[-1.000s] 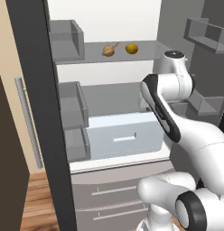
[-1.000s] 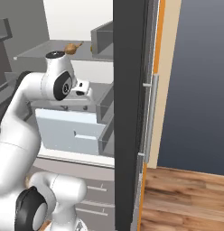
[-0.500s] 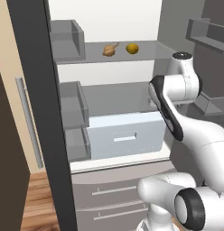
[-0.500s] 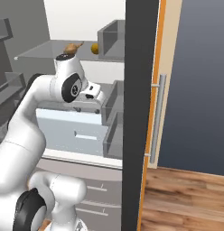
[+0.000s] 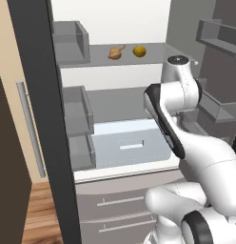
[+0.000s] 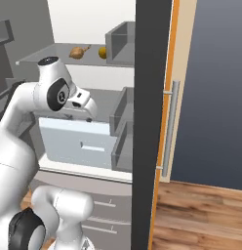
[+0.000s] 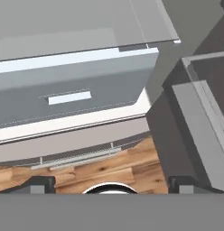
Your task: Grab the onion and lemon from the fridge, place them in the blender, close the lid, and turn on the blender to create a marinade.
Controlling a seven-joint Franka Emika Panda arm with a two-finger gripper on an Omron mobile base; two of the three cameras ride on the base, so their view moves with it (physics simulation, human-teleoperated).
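Observation:
The fridge (image 5: 40,100) stands open. On its upper shelf lie the tan onion (image 5: 116,52) and, just right of it, the yellow lemon (image 5: 139,51); the right base view has the onion (image 6: 79,51) and lemon (image 6: 102,52) too. My gripper (image 6: 89,117) hangs well below that shelf, in front of the pale drawer (image 6: 79,141), pointing downward. In the hand view my gripper (image 7: 112,184) is open and holds nothing, its tips set wide apart above the drawer (image 7: 73,97) and the wood floor. The blender and the lid are out of view.
Grey door bins (image 5: 74,112) line the left door, and more bins (image 5: 220,35) hang on the right door close to my arm. The right door's dark edge (image 6: 150,122) with its metal handle (image 6: 169,127) stands beside the arm. Grey cabinet drawers (image 5: 124,207) sit below.
My arm swung slightly right and back left inside the fridge opening, and the hand now tips further down. The onion and lemon have not moved.

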